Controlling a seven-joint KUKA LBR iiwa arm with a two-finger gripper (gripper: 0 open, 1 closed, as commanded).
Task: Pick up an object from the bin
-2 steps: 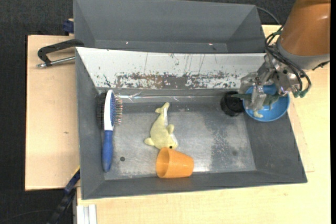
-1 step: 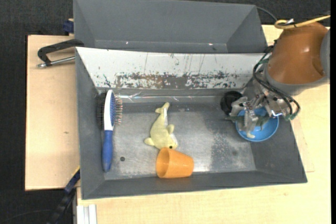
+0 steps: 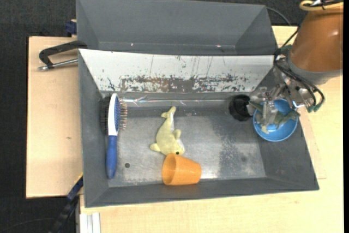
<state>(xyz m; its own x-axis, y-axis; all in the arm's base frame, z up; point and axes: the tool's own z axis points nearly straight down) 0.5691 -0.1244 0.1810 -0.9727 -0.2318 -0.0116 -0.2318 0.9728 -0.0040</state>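
Fingers (image 3: 268, 117), parted, dip into blue bowl (image 3: 281, 129) (right end of bin (image 3: 240, 151)).

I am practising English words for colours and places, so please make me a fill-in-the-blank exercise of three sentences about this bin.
1. The gripper is over the ____ dish at the right of the bin.
2. The orange cup near the front wall lies on its ____.
3. The brush lies along the wall on the view's ____.

Missing words: blue; side; left.
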